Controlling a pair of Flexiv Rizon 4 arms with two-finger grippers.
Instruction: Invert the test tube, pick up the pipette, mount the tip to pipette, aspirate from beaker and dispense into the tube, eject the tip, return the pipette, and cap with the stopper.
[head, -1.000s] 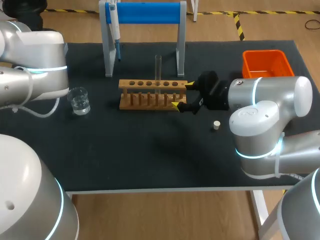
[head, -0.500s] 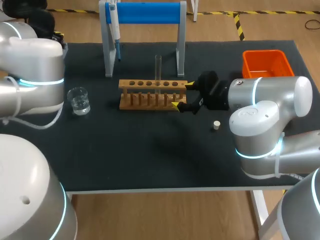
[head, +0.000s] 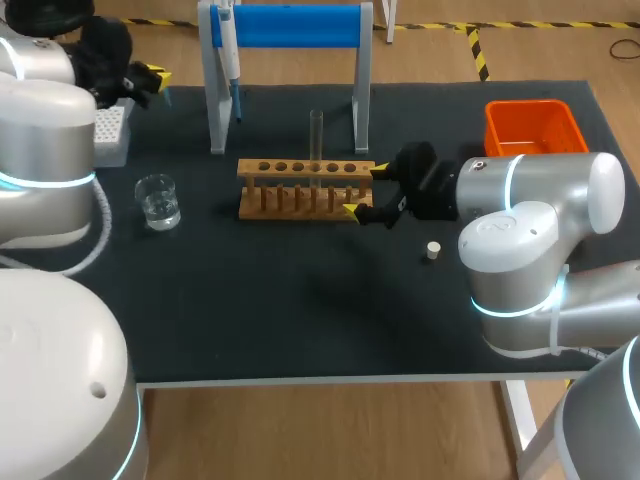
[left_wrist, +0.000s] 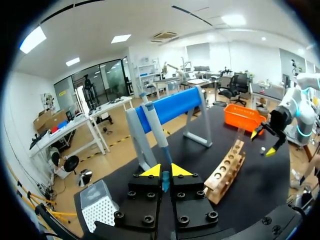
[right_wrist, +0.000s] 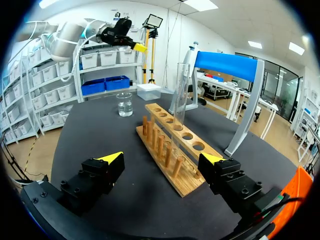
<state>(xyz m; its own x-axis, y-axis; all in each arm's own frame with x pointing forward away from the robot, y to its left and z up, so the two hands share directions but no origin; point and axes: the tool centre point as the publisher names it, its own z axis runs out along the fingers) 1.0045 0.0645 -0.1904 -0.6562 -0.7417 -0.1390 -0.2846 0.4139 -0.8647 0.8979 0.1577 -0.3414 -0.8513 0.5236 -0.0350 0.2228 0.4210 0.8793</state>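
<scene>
Left gripper (left_wrist: 165, 171) clenched, only a thin slit between its yellow tips, a small translucent blue pipette tip grasped. White-and-blue pipette (left_wrist: 154, 124) hangs straight ahead of it on the grey stand with the blue crossbar (left_wrist: 172, 102), apart from the fingers. White pipette-tip box (left_wrist: 97, 207) sits just beside and below this gripper.

Right gripper (right_wrist: 162, 159) released, fingers spread wide, flanking the near end of the wooden test tube rack (right_wrist: 172, 150); contact can't be told. Clear glass test tube (right_wrist: 181, 92) stands upright in a rack hole ahead of it. Small glass beaker (right_wrist: 124, 105) with clear liquid is further ahead, past the rack's far end. Small pale stopper (head: 432, 250) lies on the black table (head: 300, 310) behind this gripper, near the wrist. Orange plastic bin (head: 533, 125) is off to its side.
</scene>
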